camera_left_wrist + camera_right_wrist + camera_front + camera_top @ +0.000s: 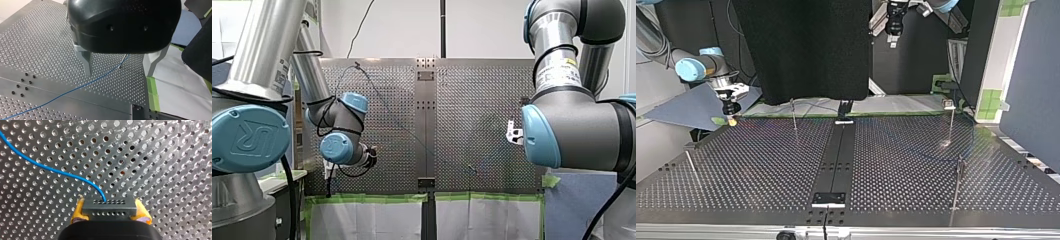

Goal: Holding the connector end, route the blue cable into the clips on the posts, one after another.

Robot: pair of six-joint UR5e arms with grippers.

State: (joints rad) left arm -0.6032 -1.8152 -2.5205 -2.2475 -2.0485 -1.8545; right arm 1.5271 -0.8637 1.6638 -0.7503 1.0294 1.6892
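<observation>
My right gripper (110,217) has its yellow pads (77,212) shut on a black connector (109,206), held above the perforated table (162,165). The blue cable (50,168) leaves the connector's face and curves away over the plate. In the top view my right gripper (731,118) hangs at the far left corner of the table. My left gripper (119,74) is black with metal fingers (86,62); it stands open and empty above the plate. The blue cable (75,88) runs across under it, past a thin post (122,61).
Thin clip posts stand on the table in the top view: one at the far middle (794,114), one at the far right (951,120), one at the near right (958,185), one at the near left (691,162). A central rail (836,160) divides the plate. Green tape (152,92) marks its edge.
</observation>
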